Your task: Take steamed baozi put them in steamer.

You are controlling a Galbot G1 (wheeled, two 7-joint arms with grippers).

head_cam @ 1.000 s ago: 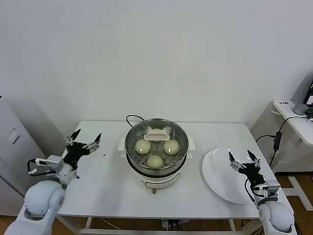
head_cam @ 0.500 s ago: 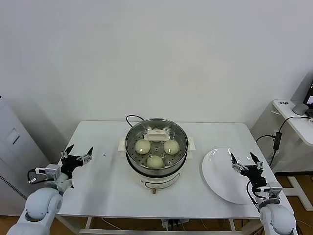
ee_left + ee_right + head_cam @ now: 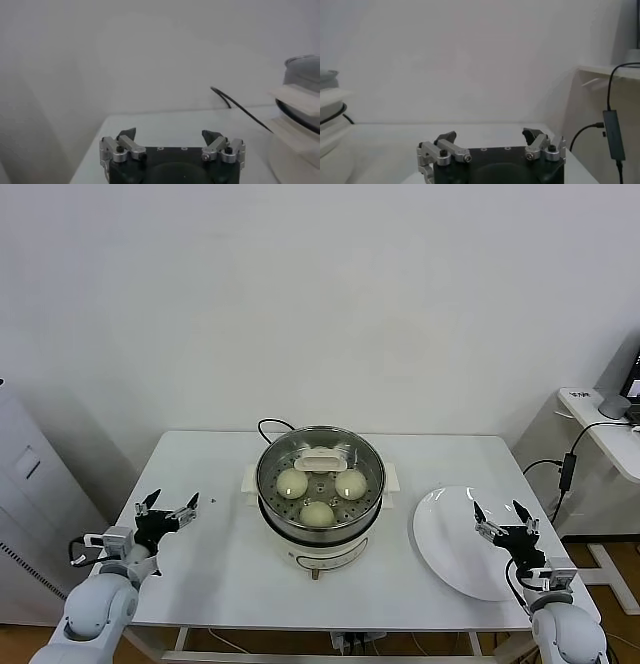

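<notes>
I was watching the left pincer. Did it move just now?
Yes. The left pincer, open and empty, has lowered toward the table, away from the steamer, ending near the table's front left edge.

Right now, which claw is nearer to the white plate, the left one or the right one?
The right claw, open, hovers over the plate's right part. The left claw, also open, is far off at the table's left edge, beyond the steamer.

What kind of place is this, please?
Probably an indoor lab or test room, not a home kitchen: a plain white table against a bare white wall, a steamer holding baozi under a lid, an empty white plate, and a desk with cables beside it.
</notes>
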